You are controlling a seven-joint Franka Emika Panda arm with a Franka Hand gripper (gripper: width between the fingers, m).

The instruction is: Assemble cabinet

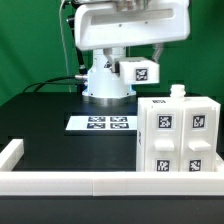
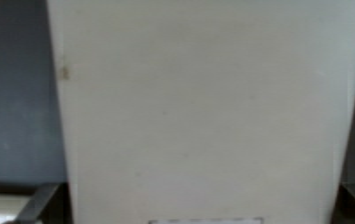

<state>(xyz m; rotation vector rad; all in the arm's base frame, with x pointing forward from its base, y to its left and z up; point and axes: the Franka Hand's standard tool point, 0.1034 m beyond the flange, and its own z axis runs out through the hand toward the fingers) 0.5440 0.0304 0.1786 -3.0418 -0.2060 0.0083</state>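
Note:
The cabinet (image 1: 180, 138), a white box with black-and-white tags on its front and a small knob on top, stands at the exterior view's right near the front rail. My gripper (image 1: 146, 60) hangs under the arm in front of the robot base, up and to the left of the cabinet, apart from it. It is shut on a small white tagged piece (image 1: 140, 71). In the wrist view this piece (image 2: 200, 110) is a plain white face that fills the space between my gripper's (image 2: 200, 205) dark fingers (image 2: 39, 203). Most of the scene is hidden there.
The marker board (image 1: 103, 123) lies flat on the black table in front of the white robot base (image 1: 107, 80). A low white border rail (image 1: 70, 183) runs along the front edge and the left corner. Cables trail at the back left.

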